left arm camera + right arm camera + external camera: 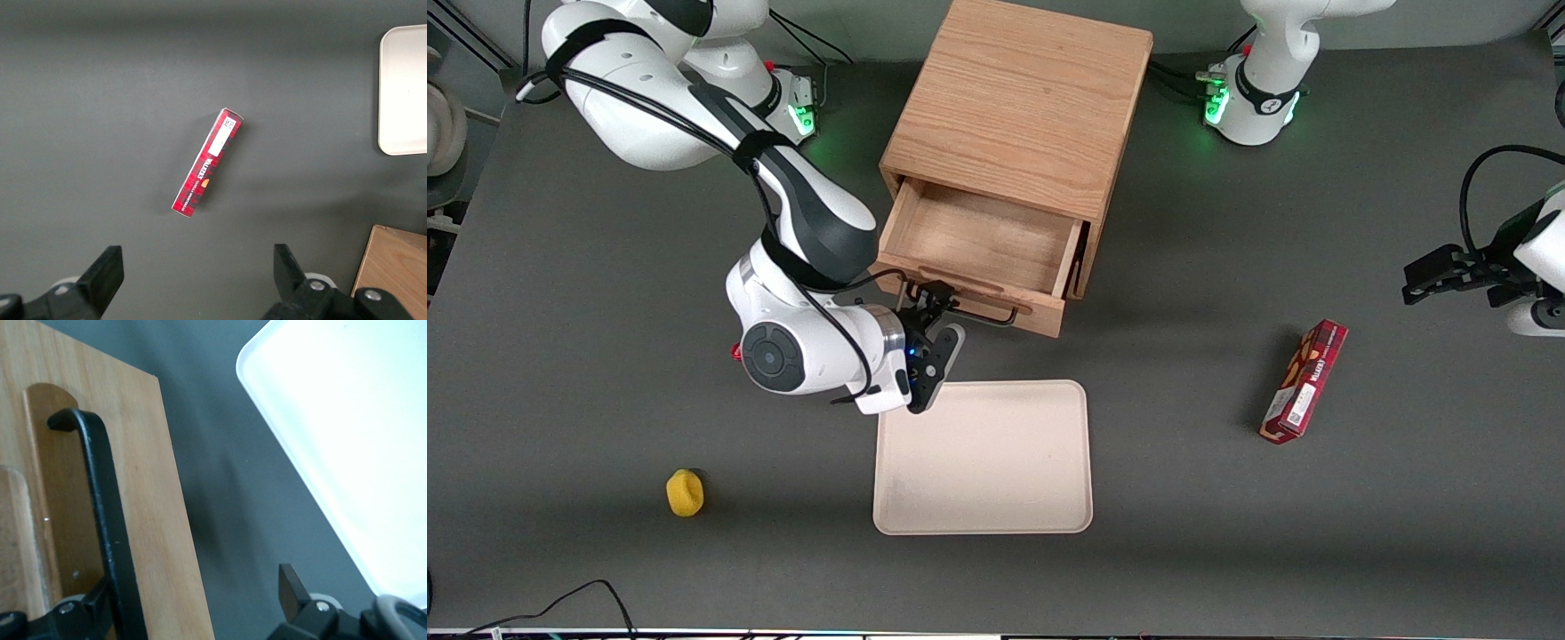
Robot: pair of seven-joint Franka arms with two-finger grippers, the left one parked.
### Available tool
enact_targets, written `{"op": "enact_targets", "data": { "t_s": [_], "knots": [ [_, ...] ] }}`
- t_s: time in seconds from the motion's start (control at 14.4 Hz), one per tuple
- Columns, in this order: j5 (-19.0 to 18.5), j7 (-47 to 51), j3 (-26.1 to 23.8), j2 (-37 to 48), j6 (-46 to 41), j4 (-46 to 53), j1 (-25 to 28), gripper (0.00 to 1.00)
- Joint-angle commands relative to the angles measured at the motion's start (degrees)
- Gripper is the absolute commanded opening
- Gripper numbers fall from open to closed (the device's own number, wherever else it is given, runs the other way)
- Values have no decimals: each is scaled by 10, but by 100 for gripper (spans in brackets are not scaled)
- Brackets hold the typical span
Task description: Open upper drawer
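Standing partly pulled out of the oak cabinet (pixel 1021 102), the upper drawer (pixel 983 253) is showing its bare wooden floor to the front camera, its front board projecting toward the cream tray (pixel 983 458) on the dark desk (pixel 605 533). The working arm's pincer (pixel 929 311) is sitting at the drawer's thin black wire handle (pixel 971 310), just in front of the drawer front and above the tray's nearest corner. In the right wrist view its fingers (pixel 288 587) are standing spread, with the handle (pixel 107 520) running past one of them and nothing visibly pinched. By the look of it the pulling step is still under way, since only part of the drawer's depth is exposed. The next move is probably pulling the drawer further open by the wire handle. A red snack box (pixel 1304 382) is lying well apart from the drawer toward the parked arm's end, and a small yellow object (pixel 685 492) toward the working arm's end.
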State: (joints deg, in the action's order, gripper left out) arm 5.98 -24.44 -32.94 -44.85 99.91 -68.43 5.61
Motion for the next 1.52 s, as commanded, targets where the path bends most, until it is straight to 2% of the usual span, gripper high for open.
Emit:
{"op": "enact_targets", "data": {
  "t_s": [0.0,0.21,0.35,0.69,1.11,1.32,1.45],
  "knots": [
    [-26,4,2,-27,-13,59,7,100],
    [-50,1,2,-36,-7,76,7,100],
    [-69,-35,3,-41,4,77,7,100],
    [-72,-89,40,-41,6,91,6,100],
    [-72,-140,62,-48,5,120,6,100],
    [-70,-139,55,-40,-1,121,7,100],
    [-69,-136,45,-19,-37,121,6,100]
  ]
}}
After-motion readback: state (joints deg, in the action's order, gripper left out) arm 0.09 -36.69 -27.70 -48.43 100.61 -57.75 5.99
